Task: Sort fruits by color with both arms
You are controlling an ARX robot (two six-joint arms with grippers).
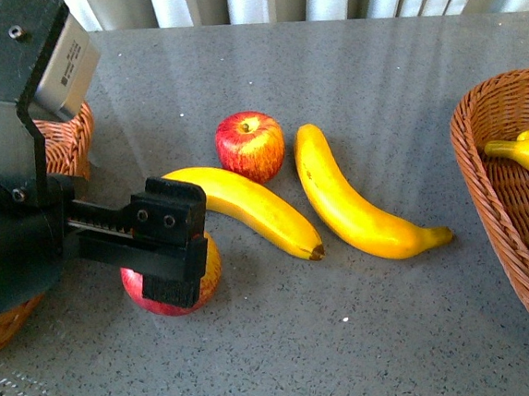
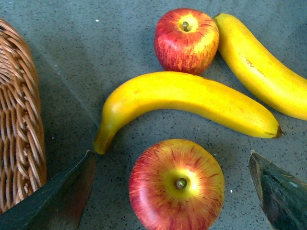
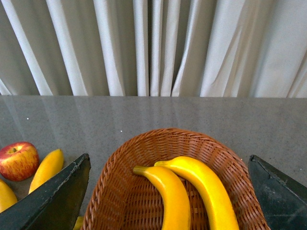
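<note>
Red with yellow streaks, the nearest apple (image 2: pixel 177 184) is seen on the grey worktop (image 1: pixel 351 339), partly hidden in the front view by the left arm (image 1: pixel 8 230). The left fingers (image 2: pixel 57 201) are spread wide on either side of it, and nothing is held by them. Just beyond, a banana (image 1: pixel 247 204) is laid with its stalk end near that apple, and a second banana (image 1: pixel 358 208) is laid beside it to the right. Between their far ends the second apple (image 1: pixel 251 146) is set, close against both. A wicker basket (image 1: pixel 70 145) is seen at the left edge. At the right, another wicker basket (image 3: pixel 124 191) is found with two bananas (image 3: pixel 201 189) inside; the right fingers (image 3: pixel 53 201) are held wide apart above it, empty. Pale curtains (image 3: pixel 153 48) are hung behind the worktop.
</note>
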